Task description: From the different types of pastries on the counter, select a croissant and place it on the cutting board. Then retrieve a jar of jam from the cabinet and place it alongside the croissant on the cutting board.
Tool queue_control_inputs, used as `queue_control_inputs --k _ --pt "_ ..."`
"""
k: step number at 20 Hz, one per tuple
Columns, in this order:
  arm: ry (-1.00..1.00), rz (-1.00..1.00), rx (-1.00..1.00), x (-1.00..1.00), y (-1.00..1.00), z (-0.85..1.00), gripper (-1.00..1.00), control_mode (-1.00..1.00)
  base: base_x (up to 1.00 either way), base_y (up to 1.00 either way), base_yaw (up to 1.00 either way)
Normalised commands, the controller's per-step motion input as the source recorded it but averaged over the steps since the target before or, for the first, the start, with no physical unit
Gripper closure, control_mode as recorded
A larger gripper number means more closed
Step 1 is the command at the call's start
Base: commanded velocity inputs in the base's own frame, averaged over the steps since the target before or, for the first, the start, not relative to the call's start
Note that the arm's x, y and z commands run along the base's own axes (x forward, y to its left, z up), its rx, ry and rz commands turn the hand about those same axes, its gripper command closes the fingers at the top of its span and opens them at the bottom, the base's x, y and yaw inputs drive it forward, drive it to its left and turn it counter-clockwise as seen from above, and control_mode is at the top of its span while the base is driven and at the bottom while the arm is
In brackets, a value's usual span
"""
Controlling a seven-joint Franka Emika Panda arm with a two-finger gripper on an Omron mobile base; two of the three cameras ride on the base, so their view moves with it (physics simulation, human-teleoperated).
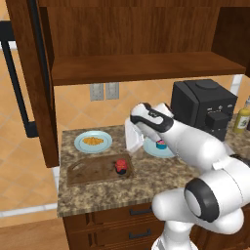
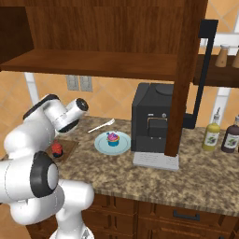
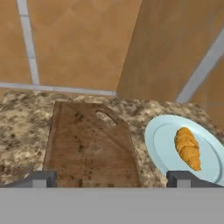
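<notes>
1. Two things sit apart: the jar of jam stands on the cutting board, toward its end away from the handle slot.
2. The croissant lies on a light-blue plate just behind the board.
3. The gripper hangs above the board, jaws spread wide, holding nothing.
4. The cupcake sits on another plate beside the board.

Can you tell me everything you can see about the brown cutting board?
The cutting board is a dark brown rectangle that looks like wood, with rounded corners and a handle slot at one end. It lies flat on the speckled counter, just in front of the light-blue plate holding the croissant. A small red-lidded jar of jam stands on the end away from the slot. The croissant isn't on it.
</notes>
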Motion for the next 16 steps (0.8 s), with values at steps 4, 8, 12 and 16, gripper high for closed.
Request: queue_control_inputs --k 4,8,12,16 --pt "0.14 0.01 -0.19 0.04 0.24 0.26 -1.00 -1.00 0.00 0.00 0.00" --pt "0.10 0.00 -0.07 -0.02 0.33 0.00 -1.00 -1.00 0.00 0.00 0.00" --pt "0.04 0.00 -0.10 -0.05 0.54 -0.03 -1.00 -1.00 0.00 0.00 0.00" --pt "0.00 -0.01 -0.18 0.00 0.51 0.01 -1.00 -1.00 0.00 0.00 0.00"
